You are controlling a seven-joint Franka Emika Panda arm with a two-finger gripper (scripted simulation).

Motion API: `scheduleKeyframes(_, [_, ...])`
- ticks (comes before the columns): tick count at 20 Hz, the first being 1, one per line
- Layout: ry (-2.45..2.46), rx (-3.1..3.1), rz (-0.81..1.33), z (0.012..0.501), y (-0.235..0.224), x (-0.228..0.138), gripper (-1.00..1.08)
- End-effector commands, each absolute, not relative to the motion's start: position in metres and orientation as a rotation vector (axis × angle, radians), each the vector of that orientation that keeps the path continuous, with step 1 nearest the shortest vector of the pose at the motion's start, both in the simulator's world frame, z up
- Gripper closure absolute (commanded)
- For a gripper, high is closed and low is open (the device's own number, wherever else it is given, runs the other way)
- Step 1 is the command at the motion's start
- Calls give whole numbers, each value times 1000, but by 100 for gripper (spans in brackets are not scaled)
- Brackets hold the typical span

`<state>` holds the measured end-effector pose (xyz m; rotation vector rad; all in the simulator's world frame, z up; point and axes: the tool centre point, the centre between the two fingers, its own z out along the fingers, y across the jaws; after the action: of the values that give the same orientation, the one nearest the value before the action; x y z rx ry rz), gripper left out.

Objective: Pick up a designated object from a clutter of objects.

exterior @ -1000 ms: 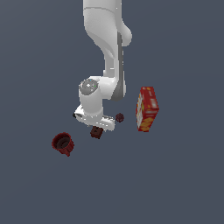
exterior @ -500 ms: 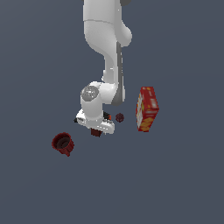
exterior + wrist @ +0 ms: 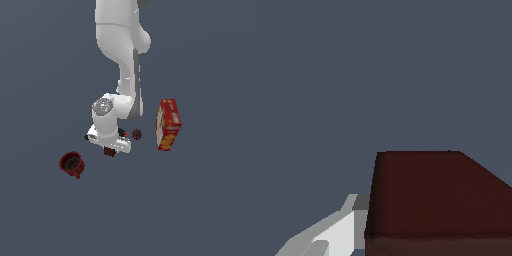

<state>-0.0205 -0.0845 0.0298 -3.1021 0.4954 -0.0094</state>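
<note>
The designated object, a small dark red-brown block [image 3: 109, 151], lies on the floor directly under my gripper [image 3: 110, 146]. In the wrist view the block [image 3: 441, 200] fills the near corner, very close. One white finger [image 3: 336, 232] sits right beside its side; the other finger is hidden behind the block. I cannot tell whether the jaws press on it. The dark red mug [image 3: 72, 164] lies towards the exterior view's left. The small dark ball [image 3: 136, 134] and the tall red-and-yellow box [image 3: 167, 124] stand towards its right. The black tool is mostly hidden behind my hand.
The white arm [image 3: 122, 55] rises above the clutter and hides the floor behind the hand. The grey floor [image 3: 200, 210] stretches around the objects.
My hand has come down over the block and shifted slightly. The block has moved slightly; the mug, ball and box have not moved.
</note>
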Motion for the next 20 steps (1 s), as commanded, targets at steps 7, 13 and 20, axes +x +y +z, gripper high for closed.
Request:
scheduleKeyframes(7, [496,-3102,-9,38,-83,-16,108])
scheduleKeyframes(13, [496,-3102,-9,64,-77,-4,108])
scheduleKeyframes(20, [496,-3103,-7,114,-67,20,108])
